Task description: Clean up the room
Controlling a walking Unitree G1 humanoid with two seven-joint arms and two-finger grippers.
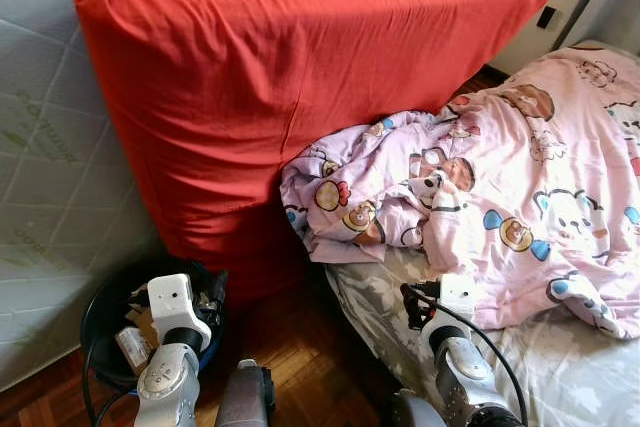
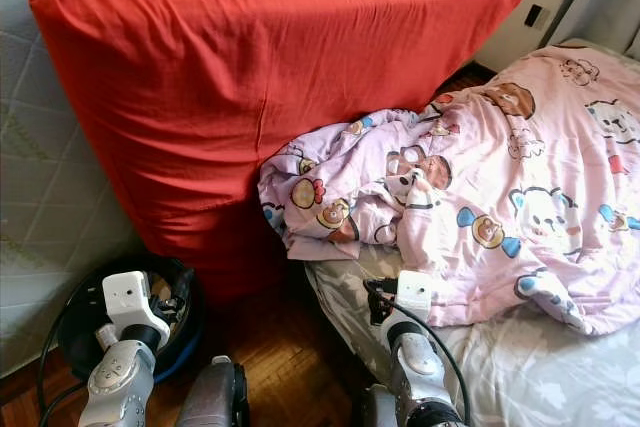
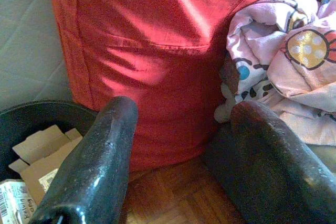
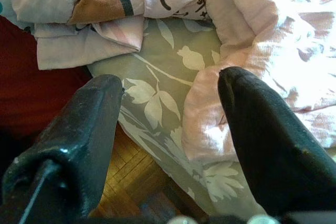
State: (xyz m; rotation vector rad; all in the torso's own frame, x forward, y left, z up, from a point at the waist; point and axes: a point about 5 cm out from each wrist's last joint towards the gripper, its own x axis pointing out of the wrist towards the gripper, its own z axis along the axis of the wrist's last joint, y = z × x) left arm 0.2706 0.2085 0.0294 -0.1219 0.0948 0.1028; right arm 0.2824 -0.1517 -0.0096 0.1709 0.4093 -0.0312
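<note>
My right gripper hangs with its two black fingers spread apart and nothing between them, just above the near corner of the grey-green leaf-patterned bed sheet. One fingertip is over the edge of that sheet, the other over the hem of the pink cartoon-printed quilt, which lies crumpled across the bed. Its bunched end spills toward the bed's corner and presses against the big red fabric-covered cushion.

My left gripper is also released, fingers wide, holding nothing. It hangs over the brown parquet floor, pointing at the base of the red cushion. Beside one finger sits the round black plastic waste bin, with torn brown cardboard pieces and a scrap of printed packaging inside. In the head views the bin stands on the floor under my left wrist, just beside the cushion's lower corner.

The red cushion stands upright and tilted, leaning back on a second red one behind it, next to the white quilted mattress propped on its side at my left. Behind the bed, a white wall carries a small dark socket
</note>
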